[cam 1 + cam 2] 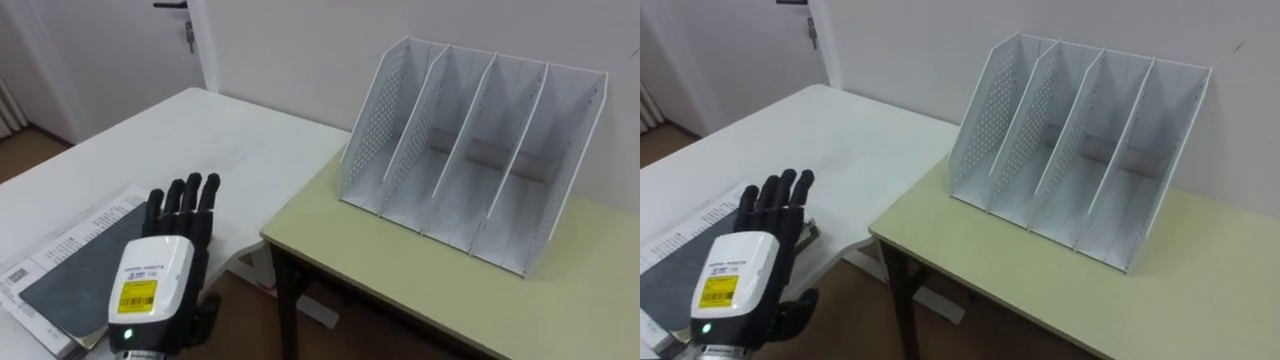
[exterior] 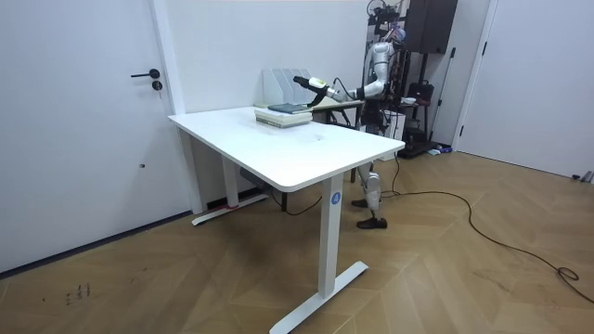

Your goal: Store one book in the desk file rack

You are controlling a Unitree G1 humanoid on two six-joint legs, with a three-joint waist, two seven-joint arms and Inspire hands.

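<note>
We note left hand (image 1: 155,285), fingers straight & apart, over flat grey book (image 1: 72,268), presumably pre-grasp; white perforated file rack (image 1: 375,130) stands empty.

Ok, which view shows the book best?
Left eye view: most of the dark-covered book is in frame, with the open left hand partly over it. The right eye view cuts off more of it at the picture's edge; the room view shows it small, far off on the table.
</note>
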